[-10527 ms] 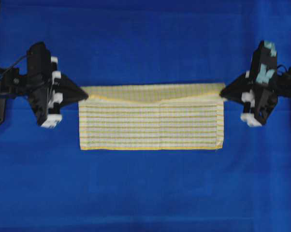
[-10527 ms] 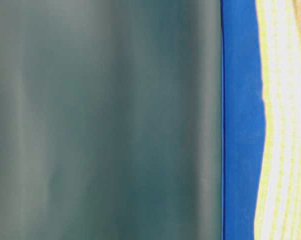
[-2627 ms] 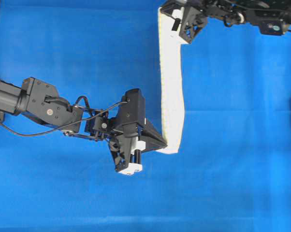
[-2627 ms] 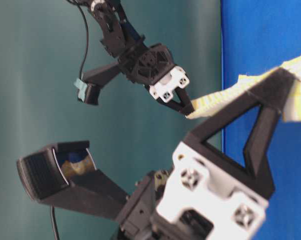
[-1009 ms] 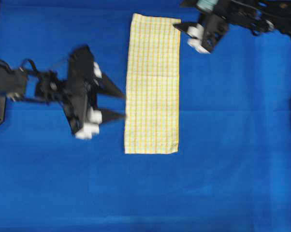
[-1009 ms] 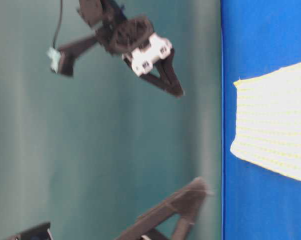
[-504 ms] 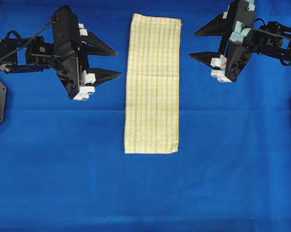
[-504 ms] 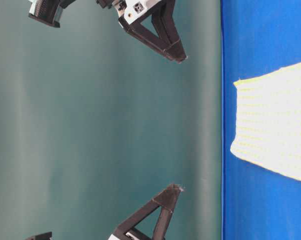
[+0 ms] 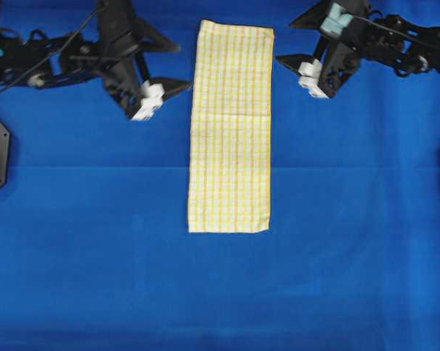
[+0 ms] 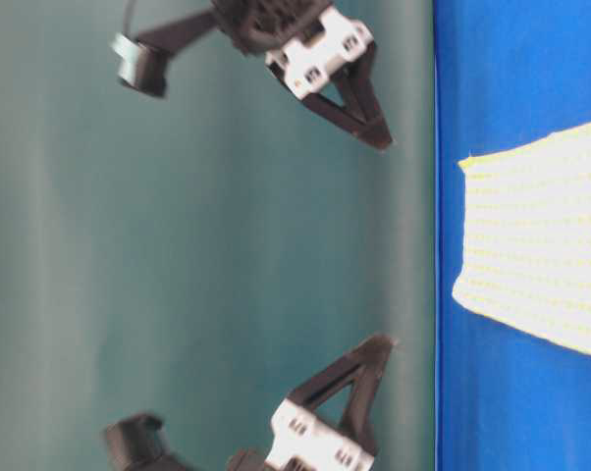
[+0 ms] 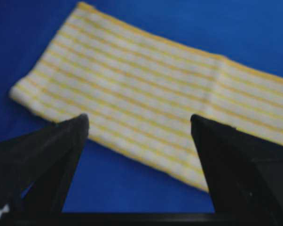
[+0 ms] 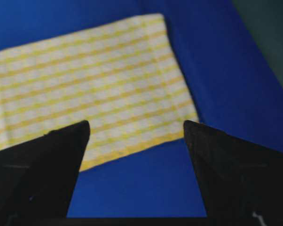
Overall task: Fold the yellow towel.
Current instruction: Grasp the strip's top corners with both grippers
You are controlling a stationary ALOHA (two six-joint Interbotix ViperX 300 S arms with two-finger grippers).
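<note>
Yellow towel [image 9: 230, 128] is lying flat on the blue cloth [image 9: 220, 292] covering the bench, folded into a long narrow strip running top to bottom in the overhead view. Its top edge is sitting near the top of that view; its bottom edge is ending approx. two-thirds of the way down. Edges are looking straight, corners roughly square (a faint crease is crossing the strip a bit above its middle). Check pattern of fine yellow lines on white is showing across the whole upper face.

Left gripper [image 9: 175, 67] is hanging to the left of the towel's upper part, tips pointing toward the towel, not touching it. Jaws are standing spread wide, nothing between them. Left wrist view is confirming: both dark fingers [image 11: 43, 160] are framing the strip w/ blue cloth and towel showing in the gap.

Right gripper [image 9: 291, 40] is hanging to the right of the towel's top end, tips pointing toward it, clear of the fabric. Jaws also spread wide, holding nothing. Right wrist view is showing the towel's end and corner [image 12: 169, 70] between the two fingers [image 12: 47, 165], untouched.

Table-level view (turned on its side) is showing both grippers off the cloth against a teal-grey backdrop [image 10: 178, 245]; the towel end is lying flat on the blue.

Overhead picture is slightly motion-blurred at both arms.
</note>
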